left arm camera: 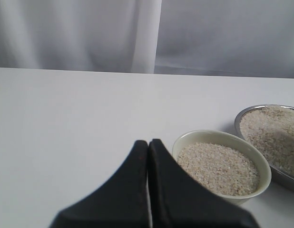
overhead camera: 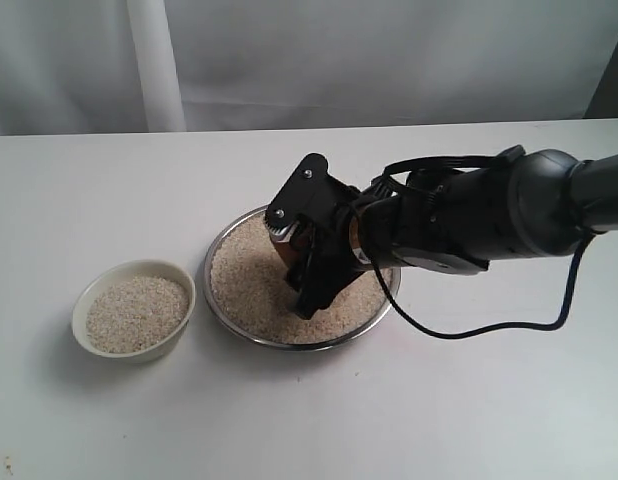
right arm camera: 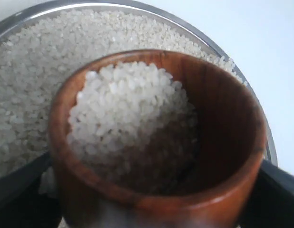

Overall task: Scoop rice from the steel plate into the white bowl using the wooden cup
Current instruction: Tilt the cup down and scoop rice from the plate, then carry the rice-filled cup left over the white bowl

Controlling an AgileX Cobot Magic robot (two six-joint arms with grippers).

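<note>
- Rice [right arm camera: 128, 109] fills roughly half of the wooden cup [right arm camera: 218, 142], banked against one inner wall.
- Right gripper [overhead camera: 311, 270]: jaws clamped across the cup's rounded sides, one dark finger on each flank; the cup is low over the steel plate [overhead camera: 289, 343].
- Handling, as judged: loose dry grains will run and spill at any tilt, so the cup wants carrying mouth-up. The cup itself is rigid and light, but its polished wood looks slippery. A hold across the widest part of the barrel, as now, seems soundest.
- A further bed of rice covers the plate, which stands about mid-tabletop [overhead camera: 469, 400].
- White bowl [overhead camera: 137, 267]: near the plate on the side toward the left edge, not touching it, already holding rice almost to the rim.
- Left gripper [left arm camera: 148, 147]: fingers pressed together, holding nothing, well above the table and back from the bowl.
</note>
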